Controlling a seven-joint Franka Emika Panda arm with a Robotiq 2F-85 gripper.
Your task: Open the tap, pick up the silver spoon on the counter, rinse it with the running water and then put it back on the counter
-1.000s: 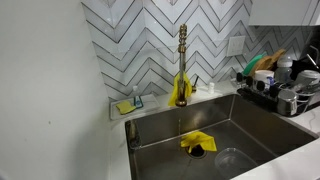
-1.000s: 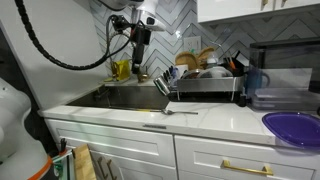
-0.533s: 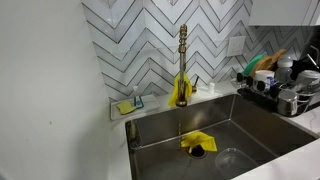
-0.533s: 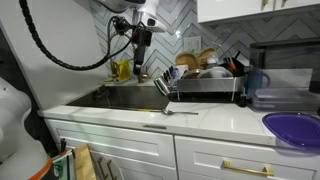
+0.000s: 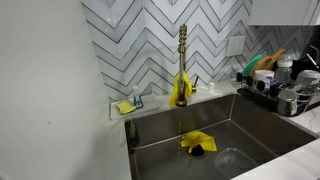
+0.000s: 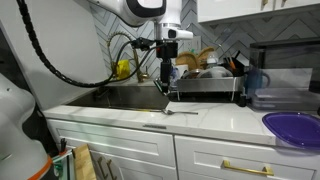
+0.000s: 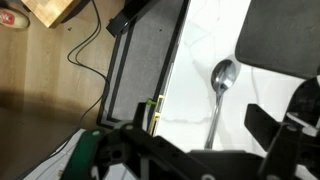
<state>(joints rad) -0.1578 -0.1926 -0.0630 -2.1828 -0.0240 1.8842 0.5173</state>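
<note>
My end effector hangs with its jaws spread wide and nothing between them. In the wrist view its two dark fingers sit on either side of the lower frame with the spoon on the white tabletop showing in the gap. The silver spoon lies flat on the tabletop directly below the end effector in an exterior view, apart from the fingertips. In the wrist view the spoon is between the fingers, bowl toward the top of the frame and handle running down.

The spoon rests near the tabletop's front edge. In the wrist view that edge runs just left of it, and past it I see a dark mat and wood floor. In the exterior view the sink basin opens to the left of the spoon, the dish rack stands behind it, and a purple plate sits well apart at lower right.

The tap stands upright behind the basin at frame centre. A faint thin line of running water drops toward a yellow cloth at the drain. Grey-and-white chevron tiles back the sink, and white cabinets sit under the tabletop.
</note>
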